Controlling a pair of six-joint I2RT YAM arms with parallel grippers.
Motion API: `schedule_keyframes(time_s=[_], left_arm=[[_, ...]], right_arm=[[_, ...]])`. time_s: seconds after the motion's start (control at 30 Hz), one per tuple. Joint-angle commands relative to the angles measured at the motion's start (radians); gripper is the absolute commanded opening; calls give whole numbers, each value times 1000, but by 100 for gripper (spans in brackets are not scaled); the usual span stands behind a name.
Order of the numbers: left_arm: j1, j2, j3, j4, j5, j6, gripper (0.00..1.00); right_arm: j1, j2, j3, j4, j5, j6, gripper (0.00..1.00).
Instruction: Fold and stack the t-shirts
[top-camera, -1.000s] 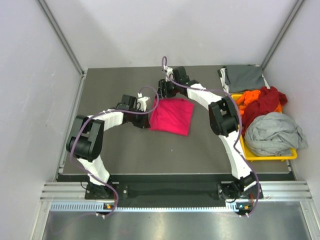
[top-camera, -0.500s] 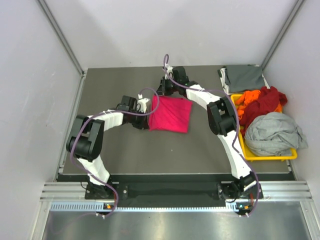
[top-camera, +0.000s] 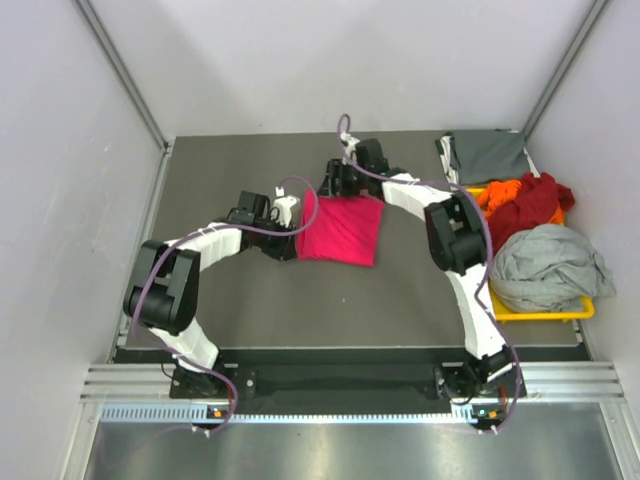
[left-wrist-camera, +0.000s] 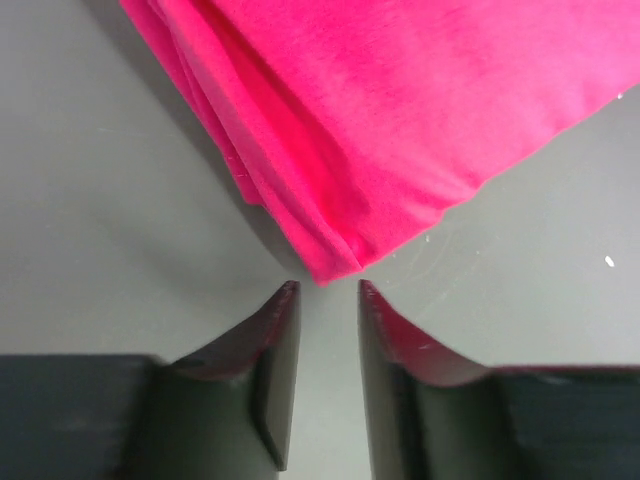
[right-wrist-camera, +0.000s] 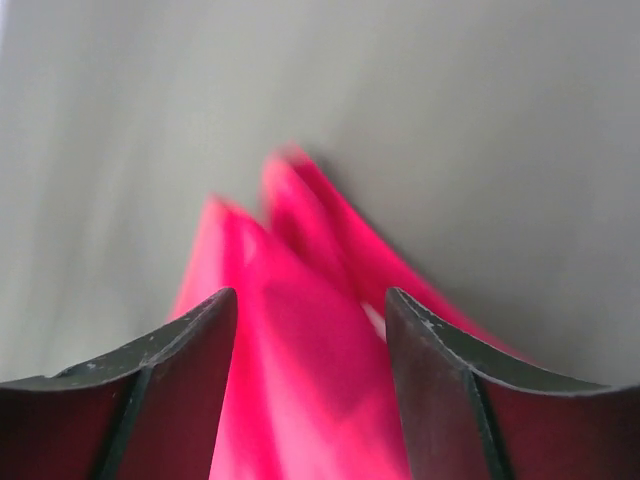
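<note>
Left pincer (left-wrist-camera: 322, 292) holds its jaws only narrowly parted and empty, the near corner of the bright magenta-pink cotton t-shirt (left-wrist-camera: 400, 120) lying just beyond its tips. Right pincer (right-wrist-camera: 308, 305) is spread wide over a blurred ridge of the same cloth at the shirt's far left corner, not closed on it.

The shirt lies folded into a rough square mid-worktop (top-camera: 250, 300), between the two pincers. I judge its folding nearly done. The next move likely calls for the left pincer to close on the near left corner and the right one on the shirt's far right corner, through all layers, for a last fold or a carry to the folded dark grey t-shirt (top-camera: 487, 155) in the far right corner.

An orange t-shirt (top-camera: 490, 195), a dark red one (top-camera: 535, 198) and a light grey one (top-camera: 545, 262) wait crumpled in the yellow plastic bin (top-camera: 530, 313).

No label or writing can be read.
</note>
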Motion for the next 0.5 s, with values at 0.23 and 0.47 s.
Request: schedule_keyframes(time_s=[0.23, 0.47], left_arm=[[-2, -36, 2, -9, 22, 28, 46], [-5, 58, 52, -19, 28, 4, 41]], right_arm=[[-165, -499, -529, 93, 190, -35, 65], [-188, -415, -572, 158, 110, 17, 51]])
